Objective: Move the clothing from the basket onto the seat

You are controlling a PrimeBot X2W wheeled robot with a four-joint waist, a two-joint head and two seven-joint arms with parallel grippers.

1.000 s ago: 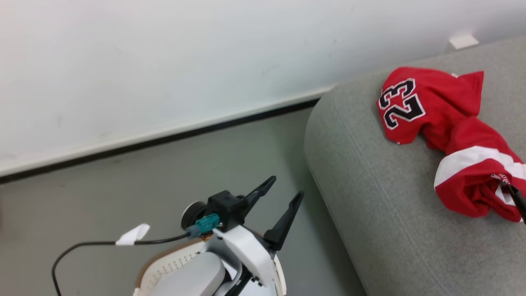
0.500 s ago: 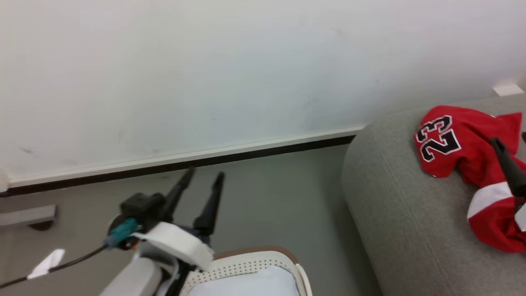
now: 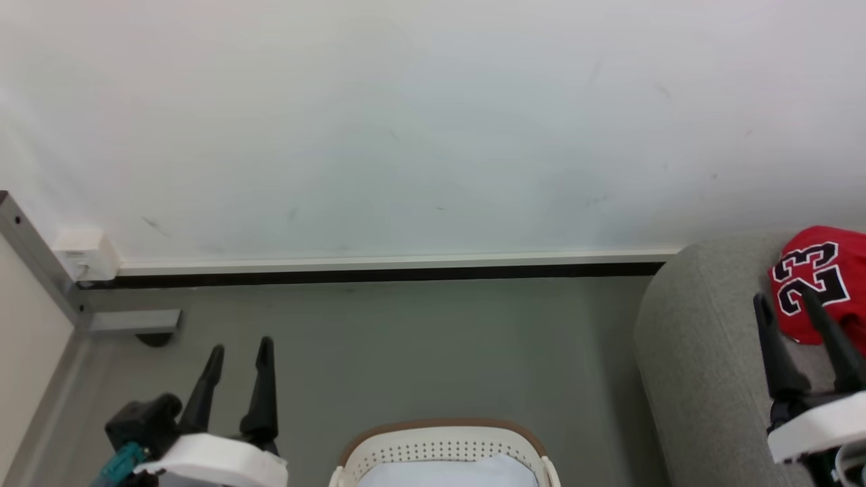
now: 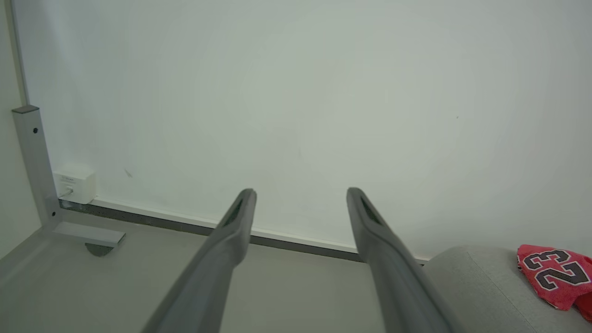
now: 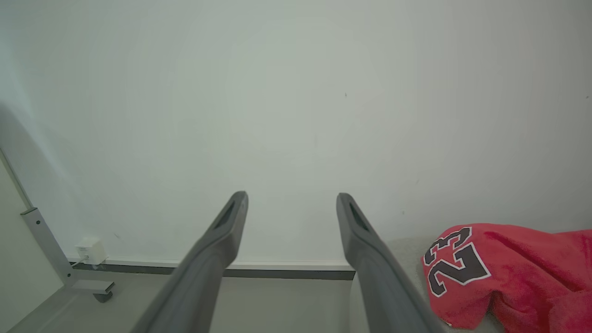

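As I look down through the head camera, the left gripper (image 3: 241, 345) sits at the lower left over the grey floor (image 3: 419, 352), its two dark fingers spread apart with nothing between them. The right gripper (image 3: 783, 297) is at the lower right, fingers likewise parted and empty. In my right wrist view the red jersey (image 3: 822, 270) lies off to the right of those fingers, not between them. The jersey rests on the grey upholstered seat (image 3: 697, 352), near its rounded end by the white wall (image 3: 433, 135), black white-edged "23" facing up; more red fabric runs off that view's right edge. The cream-white perforated basket (image 3: 440, 448), brown-rimmed, stands on the floor at bottom centre, between my arms and near the seat, with a pale white-blue cloth (image 3: 446, 473) in it.
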